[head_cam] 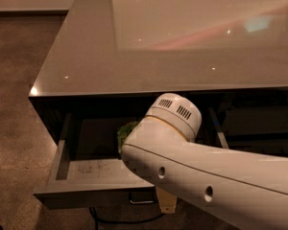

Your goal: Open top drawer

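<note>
The top drawer (89, 170) stands pulled well out from under the grey counter, showing its pale grey scuffed floor and side walls. Its front edge (77, 198) faces me, with the small handle (140, 199) partly showing below it. My white arm (197, 176) reaches in from the right and covers the drawer's right half. My gripper (165, 203) shows only as a yellowish part at the drawer front, right beside the handle; the arm hides the rest of it. A green object (126, 132) lies in the drawer, partly behind the arm.
The glossy grey counter top (134, 56) overhangs the drawer. Speckled brown floor (14, 109) lies to the left. A dark cable (116, 219) loops under the drawer front. A dark recess (259, 123) shows to the right of the drawer.
</note>
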Controlling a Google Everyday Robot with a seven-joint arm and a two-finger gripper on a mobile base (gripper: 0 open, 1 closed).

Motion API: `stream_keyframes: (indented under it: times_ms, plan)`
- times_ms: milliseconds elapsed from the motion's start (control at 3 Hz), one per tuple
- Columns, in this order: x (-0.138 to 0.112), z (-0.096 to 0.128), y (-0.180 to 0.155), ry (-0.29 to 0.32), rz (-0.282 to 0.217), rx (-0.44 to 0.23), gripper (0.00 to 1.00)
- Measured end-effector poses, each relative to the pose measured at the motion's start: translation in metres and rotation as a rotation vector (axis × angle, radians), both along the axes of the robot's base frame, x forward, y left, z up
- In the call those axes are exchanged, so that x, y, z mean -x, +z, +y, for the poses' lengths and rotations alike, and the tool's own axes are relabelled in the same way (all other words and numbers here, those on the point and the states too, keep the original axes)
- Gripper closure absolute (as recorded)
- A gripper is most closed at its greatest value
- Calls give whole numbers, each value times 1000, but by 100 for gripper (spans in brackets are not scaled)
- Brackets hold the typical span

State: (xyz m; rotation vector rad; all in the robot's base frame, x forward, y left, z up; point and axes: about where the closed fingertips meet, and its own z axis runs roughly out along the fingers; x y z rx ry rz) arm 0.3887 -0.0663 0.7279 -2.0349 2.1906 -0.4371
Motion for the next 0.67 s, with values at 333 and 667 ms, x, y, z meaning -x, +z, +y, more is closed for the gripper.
stream_keyframes:
  times_ms: [333,667]
  plan:
    - [-5,0,1,3,-15,-2,0]
    - [-14,0,-1,4,-26,-5,0]
